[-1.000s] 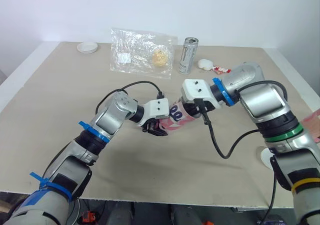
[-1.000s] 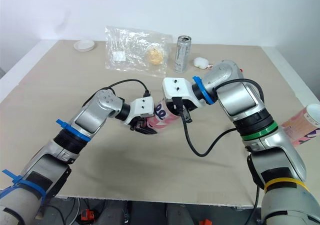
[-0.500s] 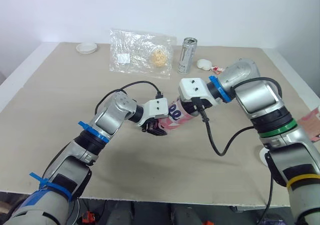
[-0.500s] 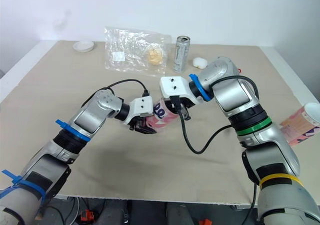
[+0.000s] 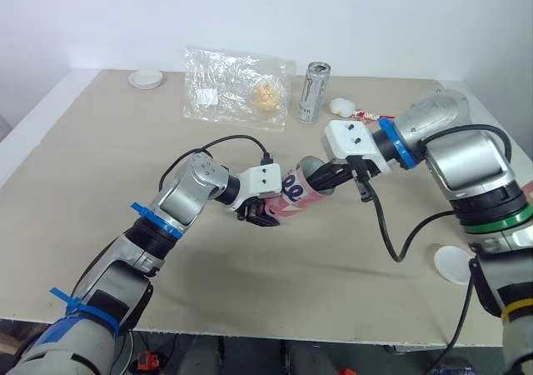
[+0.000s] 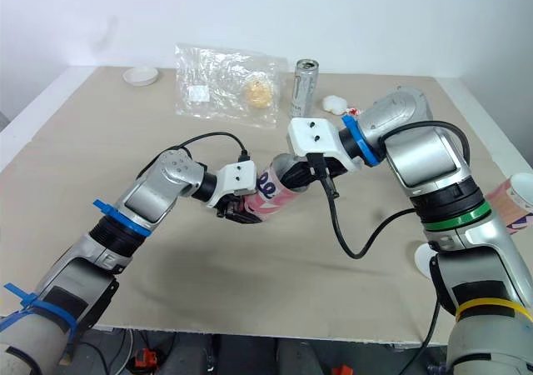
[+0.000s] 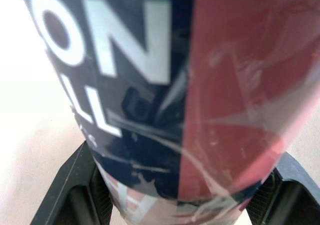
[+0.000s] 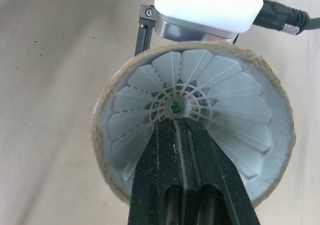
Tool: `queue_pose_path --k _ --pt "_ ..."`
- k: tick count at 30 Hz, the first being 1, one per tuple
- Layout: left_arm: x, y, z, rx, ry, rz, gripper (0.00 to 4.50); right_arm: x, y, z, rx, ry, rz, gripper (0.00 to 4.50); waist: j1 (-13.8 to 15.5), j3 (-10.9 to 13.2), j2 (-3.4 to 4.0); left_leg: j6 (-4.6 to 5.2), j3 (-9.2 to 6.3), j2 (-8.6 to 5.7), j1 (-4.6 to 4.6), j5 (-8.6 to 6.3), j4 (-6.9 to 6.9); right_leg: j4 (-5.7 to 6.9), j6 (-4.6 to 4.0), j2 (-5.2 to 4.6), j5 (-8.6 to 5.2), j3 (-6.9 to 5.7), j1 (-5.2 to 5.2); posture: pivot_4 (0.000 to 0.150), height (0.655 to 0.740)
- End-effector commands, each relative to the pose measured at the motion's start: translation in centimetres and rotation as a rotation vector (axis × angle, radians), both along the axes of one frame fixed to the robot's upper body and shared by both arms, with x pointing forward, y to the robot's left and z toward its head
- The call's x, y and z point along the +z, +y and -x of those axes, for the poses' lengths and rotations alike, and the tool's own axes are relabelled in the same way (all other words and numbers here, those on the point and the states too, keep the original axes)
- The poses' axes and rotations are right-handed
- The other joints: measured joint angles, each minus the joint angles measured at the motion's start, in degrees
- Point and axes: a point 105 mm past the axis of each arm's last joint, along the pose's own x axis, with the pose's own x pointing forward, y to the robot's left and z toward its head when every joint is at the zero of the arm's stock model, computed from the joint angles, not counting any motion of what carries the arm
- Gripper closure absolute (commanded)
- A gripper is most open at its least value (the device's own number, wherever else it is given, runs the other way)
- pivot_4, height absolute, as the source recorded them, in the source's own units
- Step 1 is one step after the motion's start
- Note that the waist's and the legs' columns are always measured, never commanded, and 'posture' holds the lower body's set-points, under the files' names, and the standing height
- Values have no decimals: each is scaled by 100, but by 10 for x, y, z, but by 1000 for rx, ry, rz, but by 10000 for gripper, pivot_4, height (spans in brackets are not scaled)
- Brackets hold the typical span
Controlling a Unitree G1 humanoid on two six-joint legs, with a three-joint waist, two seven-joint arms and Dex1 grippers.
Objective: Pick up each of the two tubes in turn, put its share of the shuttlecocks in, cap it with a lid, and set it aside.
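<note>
The left gripper's (image 5: 260,212) fingers (image 7: 75,185) are clamped on either side of the closed lower end of a pink and navy shuttlecock tube (image 5: 296,190). It holds the tube just above the surface (image 5: 100,167), tilted, with the open mouth up toward the right arm.

The right gripper's (image 5: 326,175) fingers (image 8: 182,185) are pressed together and reach into that mouth. Their tips lie against the green-marked centre of a white shuttlecock (image 8: 230,110), which sits inside the tube with its feather skirt spread to the cardboard wall.

A second pink tube (image 6: 518,198) stands at the right edge of the surface, well apart from both grippers, its white-lined mouth facing up. A white lid (image 5: 454,264) lies flat near the front right edge, beside the right forearm. Another white lid (image 5: 146,78) lies at the far left corner. Along the far side are a clear plastic bag (image 5: 237,86) and, just beside it, an upright drink can (image 5: 313,92).
</note>
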Motion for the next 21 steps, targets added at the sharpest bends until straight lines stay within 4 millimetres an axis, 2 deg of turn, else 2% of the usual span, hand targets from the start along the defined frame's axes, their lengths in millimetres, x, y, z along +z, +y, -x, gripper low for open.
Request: queue_pose_path --k 1,6,11,18,21 --pt "-2 -3 3 -11 -4 11 16198 33 -11 11 -38 -26 -121 44224 4 0 0 0 0 0 0 0 0 0 0 0 0 0 0 1500 7400" --pt "-1 -2 1 15 -16 57 16198 50 -28 27 -141 31 -271 44224 19 0 0 0 -4 -4 -3 0 -1 -1 1 -5 -4 0 1 1500 7400" --pt "10 -10 -1 23 -31 227 16198 61 -48 41 -302 73 -466 44224 26 1 -1 1 -4 -4 -4 -1 0 -1 1 -5 -3 0 2 1500 7400" --pt "17 -22 14 17 22 570 16198 34 -82 49 -597 39 -594 44224 23 1 -2 2 -3 -4 -9 -1 -1 -1 4 -5 -2 0 -1 1500 7400" --pt "15 -23 19 24 46 632 16198 22 -89 54 -653 55 -597 44224 15 1 -1 2 -2 -4 -9 -1 1 -1 6 -4 1 1 0 1500 7400"
